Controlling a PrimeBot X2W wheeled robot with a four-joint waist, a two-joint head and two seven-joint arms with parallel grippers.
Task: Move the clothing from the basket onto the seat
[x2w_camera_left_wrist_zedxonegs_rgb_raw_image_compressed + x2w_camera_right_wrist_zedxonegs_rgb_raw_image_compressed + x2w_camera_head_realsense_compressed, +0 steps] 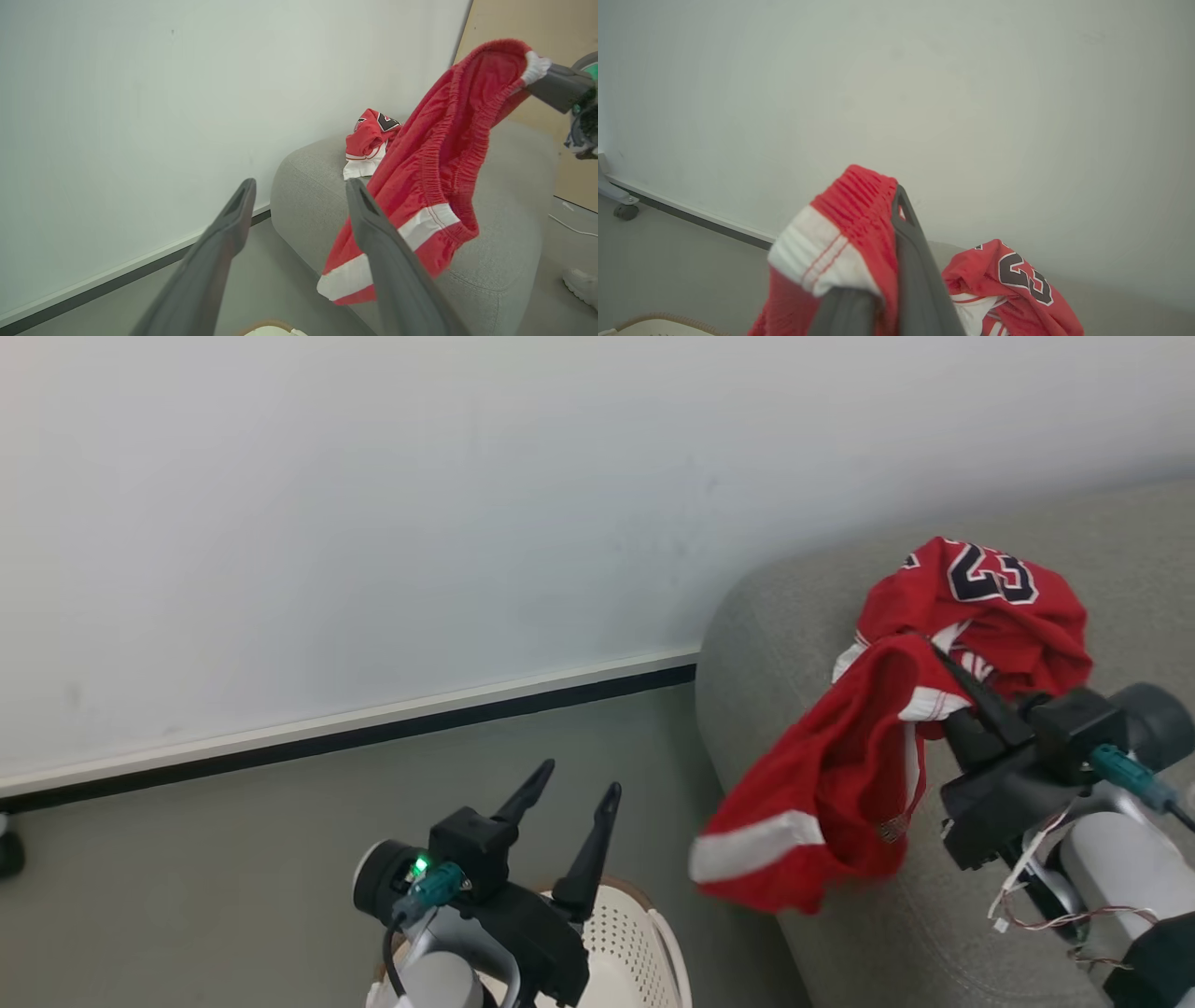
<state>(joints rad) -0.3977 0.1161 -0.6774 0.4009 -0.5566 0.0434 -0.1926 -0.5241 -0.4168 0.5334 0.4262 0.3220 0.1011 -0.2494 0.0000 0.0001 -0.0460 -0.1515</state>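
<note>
Red shorts (822,784) with white stripes, part of the clothing, hang by their waistband from my right gripper (936,649), which is shut on them. They dangle over the rounded end of the grey seat (775,616). A red jersey (990,597) with a dark number lies crumpled on the seat behind them. My left gripper (571,793) stands open and empty above the basket (635,943), left of the shorts. In the left wrist view the shorts (430,177) hang just past the open fingers (233,219). The right wrist view shows the waistband (845,224) pinched against the finger (906,233).
A white wall with a dark baseboard (373,733) runs behind the grey floor. A caster wheel (626,211) stands by the baseboard. A white shoe (581,284) and a thin cable (570,226) lie on the floor beyond the seat.
</note>
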